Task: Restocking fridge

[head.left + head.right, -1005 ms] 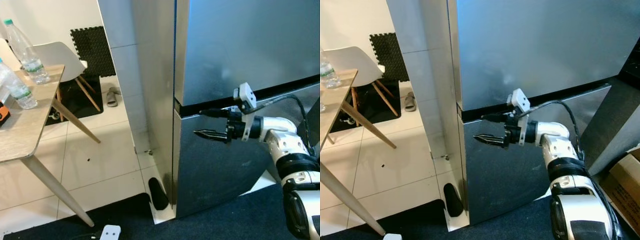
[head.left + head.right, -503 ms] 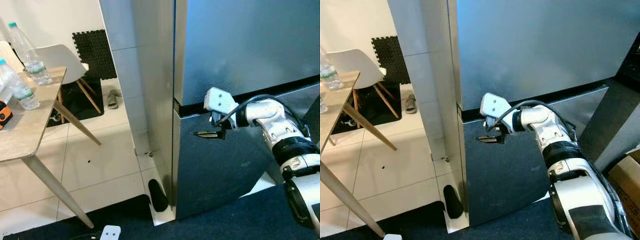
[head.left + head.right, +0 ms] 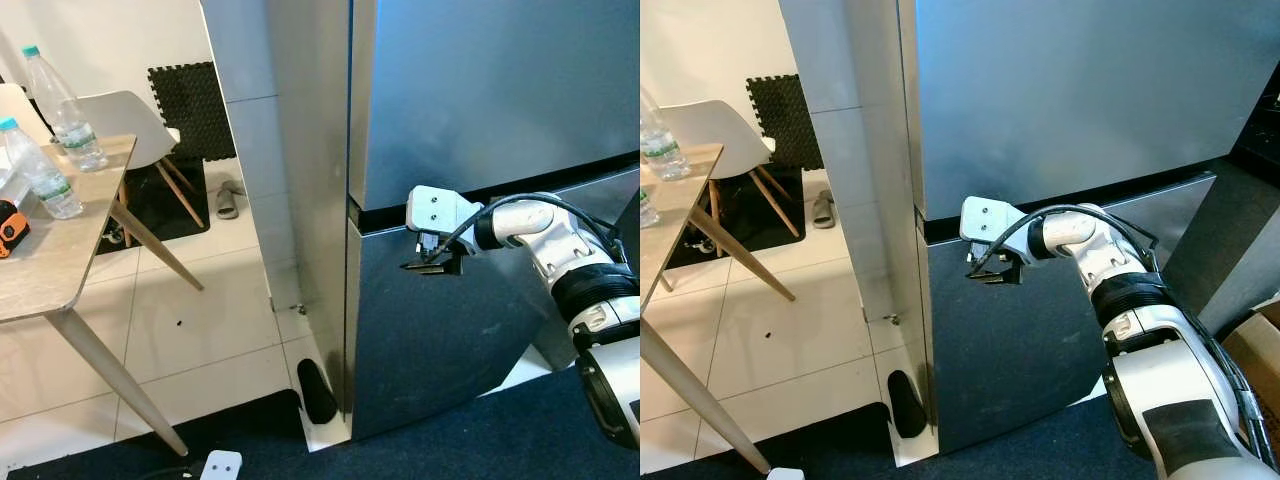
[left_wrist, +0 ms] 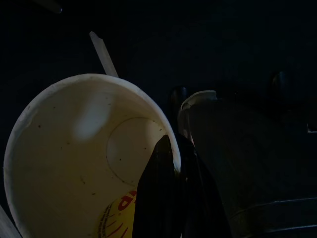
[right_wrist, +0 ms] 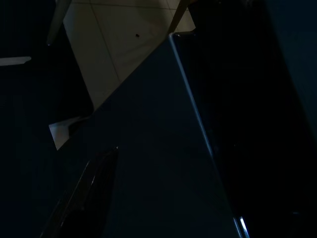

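The silver fridge (image 3: 480, 100) stands closed, with a black seam between its upper door and its lower door (image 3: 440, 340). My right gripper (image 3: 428, 265) is held against the top of the lower door, just under the seam and near the door's left edge; its fingers look slightly open with nothing between them. One dark finger (image 5: 84, 198) lies along the door face in the right wrist view. In the left wrist view my left gripper (image 4: 171, 168) is shut on the rim of a white paper cup (image 4: 74, 163). Two water bottles (image 3: 62, 110) (image 3: 38, 175) stand on the wooden table (image 3: 50, 270) at the left.
A white chair (image 3: 125, 112) stands behind the table, with a black foam mat (image 3: 190, 95) and slippers (image 3: 228, 195) beyond. A black object (image 3: 317, 390) lies at the fridge's foot. A tiled pillar (image 3: 260, 150) flanks the fridge. A cardboard box (image 3: 1252, 370) sits at the right.
My right wrist has rolled over and the gripper has shifted left along the seam toward the lower door's left edge. Its fingers stand closer together than a second ago.
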Motion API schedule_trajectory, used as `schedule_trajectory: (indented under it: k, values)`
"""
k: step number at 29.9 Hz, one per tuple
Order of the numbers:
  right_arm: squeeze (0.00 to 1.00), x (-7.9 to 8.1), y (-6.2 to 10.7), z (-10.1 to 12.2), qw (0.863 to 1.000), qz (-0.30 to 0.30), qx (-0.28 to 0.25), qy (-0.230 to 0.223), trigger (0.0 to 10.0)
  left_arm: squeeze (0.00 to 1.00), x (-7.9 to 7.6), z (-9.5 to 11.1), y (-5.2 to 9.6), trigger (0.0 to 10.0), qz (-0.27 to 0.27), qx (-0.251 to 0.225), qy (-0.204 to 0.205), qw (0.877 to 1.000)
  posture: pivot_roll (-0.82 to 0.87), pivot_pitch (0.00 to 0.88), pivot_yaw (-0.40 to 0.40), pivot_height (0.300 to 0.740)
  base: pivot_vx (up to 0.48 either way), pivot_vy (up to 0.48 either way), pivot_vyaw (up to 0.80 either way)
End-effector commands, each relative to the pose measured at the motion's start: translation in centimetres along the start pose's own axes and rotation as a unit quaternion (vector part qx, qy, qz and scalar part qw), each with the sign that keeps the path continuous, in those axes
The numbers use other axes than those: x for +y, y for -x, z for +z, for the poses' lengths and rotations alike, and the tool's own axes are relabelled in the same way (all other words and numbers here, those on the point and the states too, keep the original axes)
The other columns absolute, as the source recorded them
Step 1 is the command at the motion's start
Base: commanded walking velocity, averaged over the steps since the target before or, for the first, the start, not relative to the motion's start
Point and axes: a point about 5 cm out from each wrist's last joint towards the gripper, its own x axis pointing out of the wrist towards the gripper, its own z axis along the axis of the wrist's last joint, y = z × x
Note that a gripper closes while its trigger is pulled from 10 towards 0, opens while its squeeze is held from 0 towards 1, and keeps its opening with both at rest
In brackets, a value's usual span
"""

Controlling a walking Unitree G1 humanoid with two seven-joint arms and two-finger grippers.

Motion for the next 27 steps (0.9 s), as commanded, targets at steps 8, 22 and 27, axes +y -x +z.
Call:
schedule_trajectory:
  k: [8,22,27]
  values:
    - [0.00,1.1,0.0,-1.0,0.998,0.062,0.026,-0.003,10.0,0.00,-0.3,-1.0,0.1,10.0,-0.005,0.018,-0.006,1.000,-0.02,0.000,0.002,0.740,0.000,0.000,0.00]
    - [0.00,0.7,1.2,-0.3,0.995,0.096,-0.026,-0.021,10.0,0.00,-0.4,-1.0,0.1,10.0,-0.006,0.019,-0.011,1.000,-0.03,0.000,0.003,0.740,0.000,0.000,0.00]
    - [0.00,0.8,1.5,-0.2,0.993,0.111,-0.037,-0.027,10.0,0.00,-0.4,-1.0,0.1,10.0,-0.006,0.020,-0.011,1.000,-0.03,0.000,0.003,0.740,0.000,0.000,0.00]
